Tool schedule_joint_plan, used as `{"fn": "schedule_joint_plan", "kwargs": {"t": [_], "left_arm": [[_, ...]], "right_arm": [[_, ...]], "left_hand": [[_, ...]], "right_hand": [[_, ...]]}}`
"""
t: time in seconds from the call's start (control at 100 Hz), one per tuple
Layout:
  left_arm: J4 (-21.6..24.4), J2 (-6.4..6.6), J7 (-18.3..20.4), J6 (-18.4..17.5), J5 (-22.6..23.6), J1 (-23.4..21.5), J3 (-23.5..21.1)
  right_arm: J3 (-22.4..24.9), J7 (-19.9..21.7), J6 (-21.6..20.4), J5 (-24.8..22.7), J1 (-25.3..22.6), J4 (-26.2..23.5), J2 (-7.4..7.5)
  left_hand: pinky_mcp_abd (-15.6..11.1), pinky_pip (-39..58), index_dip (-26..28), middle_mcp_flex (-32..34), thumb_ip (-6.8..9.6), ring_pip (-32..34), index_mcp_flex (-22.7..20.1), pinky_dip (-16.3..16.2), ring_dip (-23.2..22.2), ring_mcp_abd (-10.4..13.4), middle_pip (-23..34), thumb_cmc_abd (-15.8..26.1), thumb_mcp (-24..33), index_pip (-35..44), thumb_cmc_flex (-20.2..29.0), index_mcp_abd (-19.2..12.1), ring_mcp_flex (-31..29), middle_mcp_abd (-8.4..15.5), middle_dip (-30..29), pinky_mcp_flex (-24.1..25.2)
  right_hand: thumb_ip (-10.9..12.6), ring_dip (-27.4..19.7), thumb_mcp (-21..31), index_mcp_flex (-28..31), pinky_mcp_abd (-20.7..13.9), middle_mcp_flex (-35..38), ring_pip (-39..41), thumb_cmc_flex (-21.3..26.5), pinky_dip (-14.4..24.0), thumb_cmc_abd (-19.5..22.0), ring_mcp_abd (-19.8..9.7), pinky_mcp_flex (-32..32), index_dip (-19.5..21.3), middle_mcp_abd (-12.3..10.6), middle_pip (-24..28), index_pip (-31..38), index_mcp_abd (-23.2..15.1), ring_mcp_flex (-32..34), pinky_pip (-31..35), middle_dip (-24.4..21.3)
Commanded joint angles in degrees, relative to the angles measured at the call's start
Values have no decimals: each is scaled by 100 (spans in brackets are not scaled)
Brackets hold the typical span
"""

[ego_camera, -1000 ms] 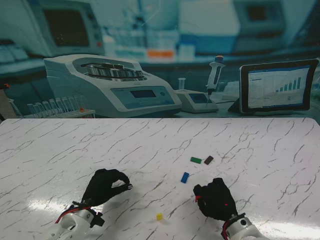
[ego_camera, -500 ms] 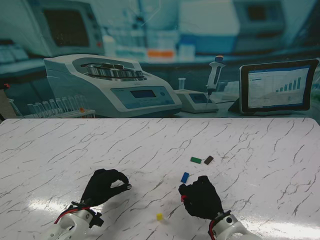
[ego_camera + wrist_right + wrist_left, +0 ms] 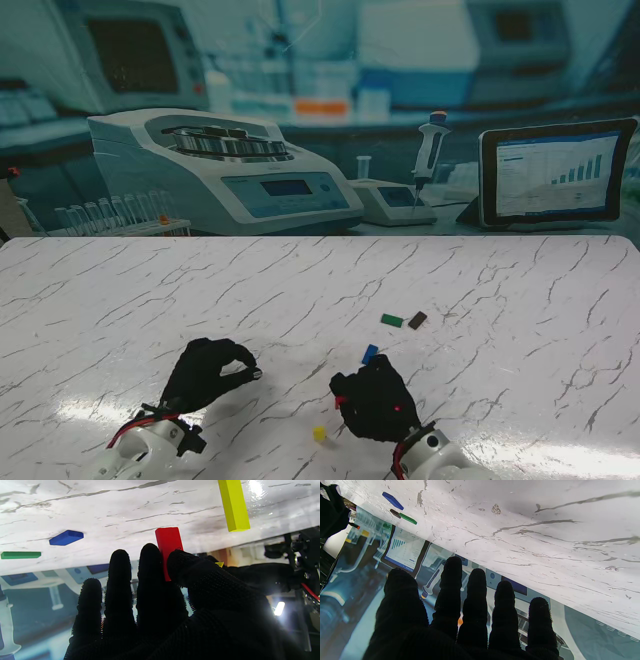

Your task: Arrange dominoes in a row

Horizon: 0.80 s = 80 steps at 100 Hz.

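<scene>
My right hand (image 3: 372, 400) is shut on a red domino (image 3: 168, 542), pinched between thumb and fingers just above the table. A yellow domino (image 3: 319, 434) stands upright a little to the left of that hand; the right wrist view shows the yellow domino (image 3: 233, 505) close beside the red one. A blue domino (image 3: 370, 353) lies flat just beyond the right hand. Farther off lie a green domino (image 3: 392, 320) and a dark brown domino (image 3: 417, 320) side by side. My left hand (image 3: 205, 372) hovers to the left, holding nothing, its fingers (image 3: 475, 600) stretched out.
The white marble table (image 3: 520, 290) reaches back to a lab-scene backdrop. In the left wrist view the blue domino (image 3: 393, 501), the green domino (image 3: 408, 518) and the brown domino (image 3: 395, 513) lie far from the left hand.
My right hand has moved left with the red domino, from right of the blue domino to near the yellow one. The left hand has stayed put.
</scene>
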State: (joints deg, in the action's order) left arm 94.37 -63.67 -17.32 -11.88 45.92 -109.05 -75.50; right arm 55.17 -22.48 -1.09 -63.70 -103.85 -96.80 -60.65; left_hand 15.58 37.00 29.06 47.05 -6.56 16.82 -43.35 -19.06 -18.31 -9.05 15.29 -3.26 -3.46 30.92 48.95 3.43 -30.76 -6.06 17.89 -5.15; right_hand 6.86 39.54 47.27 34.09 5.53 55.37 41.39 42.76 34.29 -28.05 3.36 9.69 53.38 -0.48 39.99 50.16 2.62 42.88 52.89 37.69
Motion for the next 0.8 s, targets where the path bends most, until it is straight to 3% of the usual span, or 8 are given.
{"fn": "schedule_joint_plan", "kwargs": {"t": [0.0,0.79], "left_arm": [[16,-24,48,-137,-20,-44,5],[74,-41,5,-63,-42,-135,-77]], "right_arm": [[-82,5,4,34,23,46,-63],[-762,-67,252,464,606,528,-170]], "left_hand": [[98,-12,52,85,115,-2,-80,-18,-30,131,34,-47,9,21,-37,-205,-31,173,90,33],[102,-15,55,102,115,-5,-91,-16,-29,140,30,-58,10,29,-13,-206,-39,177,91,31]], "right_hand": [[139,-55,24,-216,532,55,-76,107,-66,90,-125,-101,29,-119,66,126,132,-105,63,-52],[-45,-102,-130,-290,526,-34,-176,245,-88,158,-153,-128,-41,-101,-57,98,115,-235,-20,-48]]}}
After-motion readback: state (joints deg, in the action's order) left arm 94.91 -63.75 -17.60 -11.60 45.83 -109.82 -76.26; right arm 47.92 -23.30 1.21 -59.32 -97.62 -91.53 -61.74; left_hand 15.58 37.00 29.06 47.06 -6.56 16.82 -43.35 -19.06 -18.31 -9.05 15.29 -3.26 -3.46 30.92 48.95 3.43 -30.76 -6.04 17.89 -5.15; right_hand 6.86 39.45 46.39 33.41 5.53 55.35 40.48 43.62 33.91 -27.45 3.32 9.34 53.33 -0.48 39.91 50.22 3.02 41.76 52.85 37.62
